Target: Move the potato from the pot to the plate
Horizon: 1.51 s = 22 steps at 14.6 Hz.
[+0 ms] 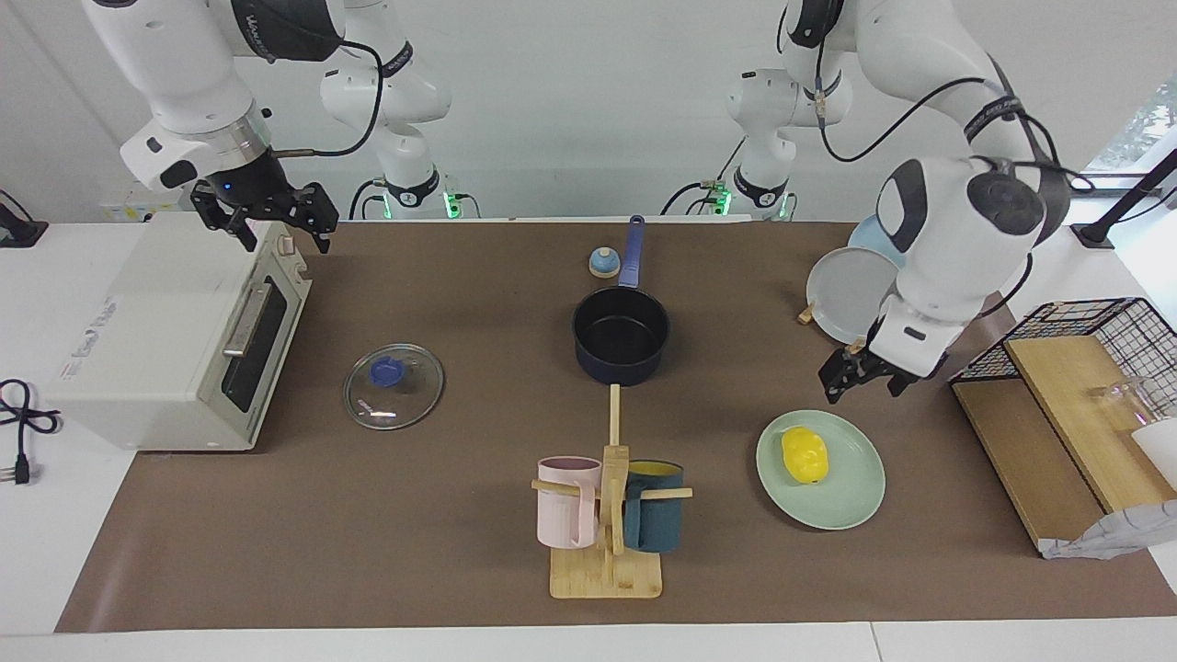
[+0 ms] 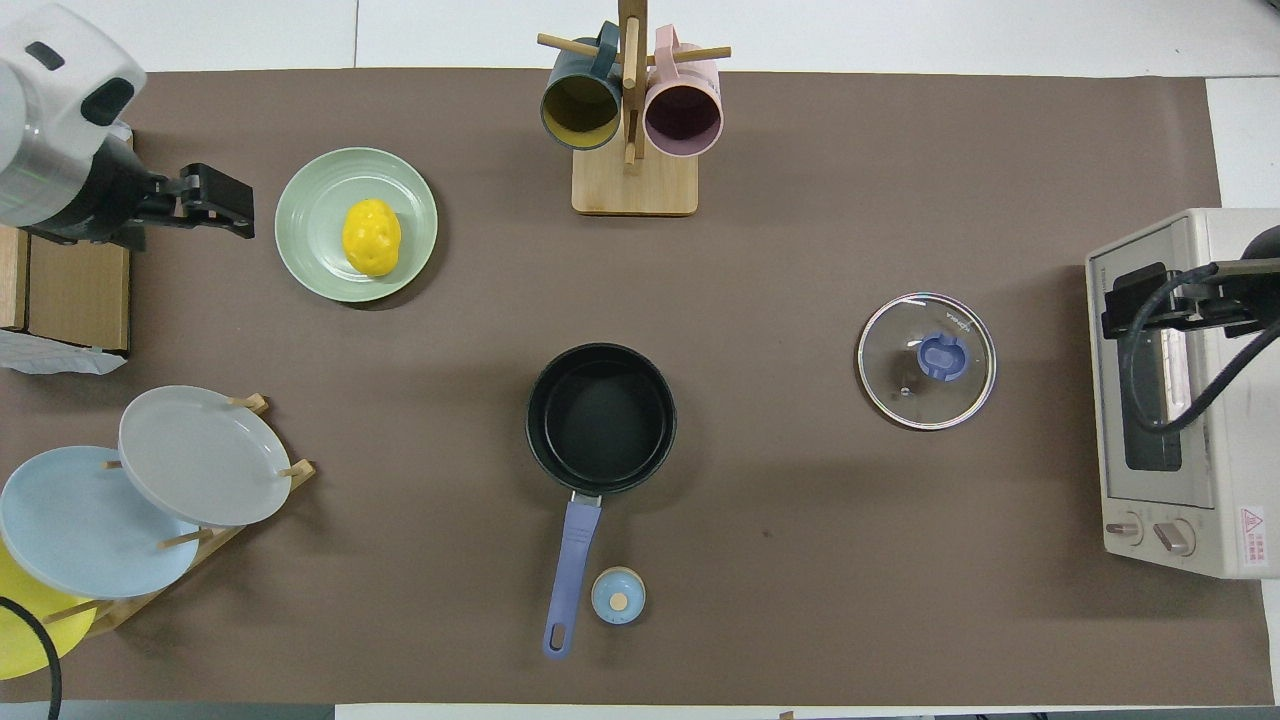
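The yellow potato lies on the mint-green plate, with nothing touching it. The left tool hangs in the air, up and off to the side of the plate, toward the left arm's end of the surface. Its fingers are spread wide and it holds nothing. In the overhead view most of the left arm is cut off at the edge, so only the black tool and a bit of the wrist show beside the plate.

The dark blue pot sits well apart from the left tool, in the middle of the brown surface. It is empty, and its long blue handle points toward the robots.

The right tool waits up over the top of the white toaster oven, with its fingers wide and empty. From overhead this tool is partly hidden by its own cable and the arm is cut off.

The glass lid with the blue knob lies flat between the oven and the pot. The yellow plate in the rack is partly hidden by the light blue plate.
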Each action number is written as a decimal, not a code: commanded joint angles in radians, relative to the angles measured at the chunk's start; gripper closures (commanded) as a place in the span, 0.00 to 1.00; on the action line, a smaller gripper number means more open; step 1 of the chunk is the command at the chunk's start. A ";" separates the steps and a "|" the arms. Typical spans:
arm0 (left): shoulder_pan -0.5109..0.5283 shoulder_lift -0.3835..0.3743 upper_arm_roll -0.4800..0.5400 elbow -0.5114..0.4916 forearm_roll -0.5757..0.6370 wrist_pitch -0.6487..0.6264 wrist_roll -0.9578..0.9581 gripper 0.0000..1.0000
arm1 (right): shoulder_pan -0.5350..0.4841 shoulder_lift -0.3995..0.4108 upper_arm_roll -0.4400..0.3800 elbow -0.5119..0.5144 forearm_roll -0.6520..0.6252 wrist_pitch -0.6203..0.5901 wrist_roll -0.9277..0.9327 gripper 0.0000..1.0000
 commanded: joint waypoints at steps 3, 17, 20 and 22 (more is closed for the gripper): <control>-0.009 -0.150 -0.003 -0.109 0.019 -0.085 0.008 0.00 | -0.005 0.011 0.006 0.023 0.010 -0.020 0.006 0.00; 0.023 -0.144 -0.047 -0.100 0.007 -0.134 0.055 0.00 | -0.002 0.011 0.008 0.023 0.005 -0.020 0.006 0.00; 0.017 -0.151 -0.046 -0.123 0.007 -0.132 0.052 0.00 | -0.003 0.011 0.008 0.023 0.013 -0.020 0.006 0.00; 0.018 -0.165 -0.046 -0.146 0.005 -0.126 0.054 0.00 | -0.003 0.011 0.008 0.023 0.014 -0.020 0.006 0.00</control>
